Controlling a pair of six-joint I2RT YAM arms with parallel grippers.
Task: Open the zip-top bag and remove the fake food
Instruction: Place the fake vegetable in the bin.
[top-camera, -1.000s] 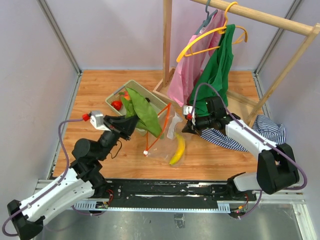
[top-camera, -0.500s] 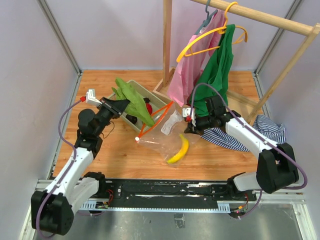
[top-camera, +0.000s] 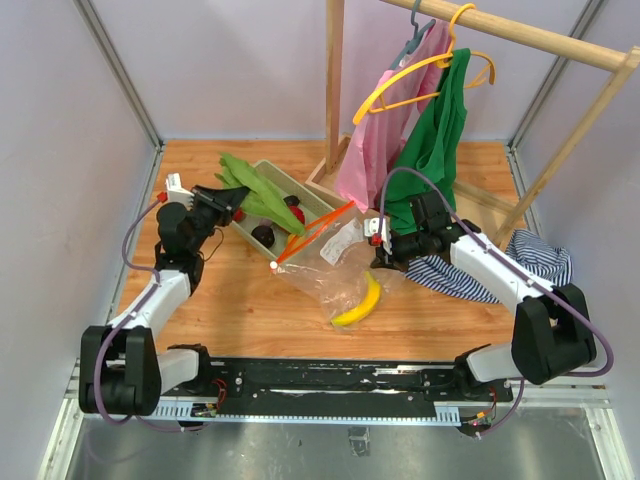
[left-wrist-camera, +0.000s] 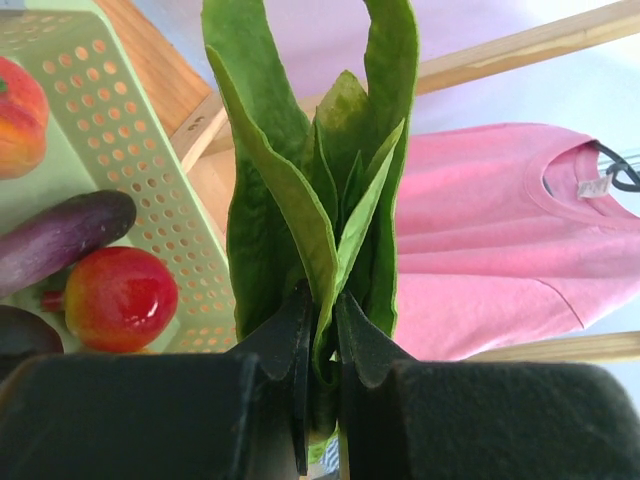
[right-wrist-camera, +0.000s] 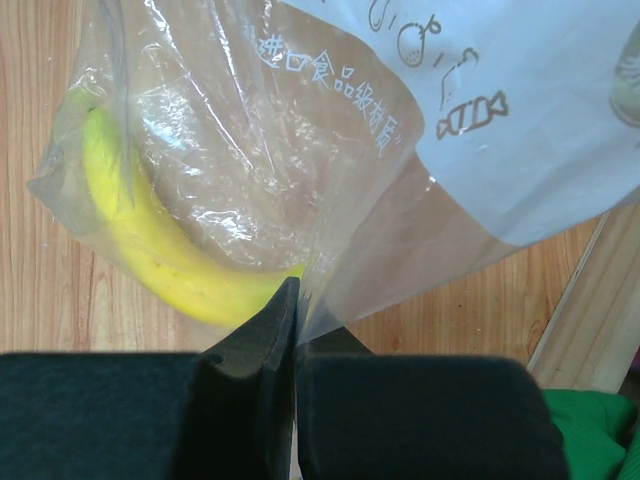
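Wrist views show us the grips, lower center: left gripper clamps green leaves, right gripper the zip-top bag.

Top external: you look down from above and behind the rig, wide, over the whole table. Left wrist: close, facing the green basket and pink shirt. Right wrist: close, facing down onto the zip-top bag and banana. Overhead shares all four.

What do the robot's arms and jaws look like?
The left arm and right arm both have white links and black joints. A grey-purple cable loops along each, and a small red cap sits near each wrist. The jaws are black.
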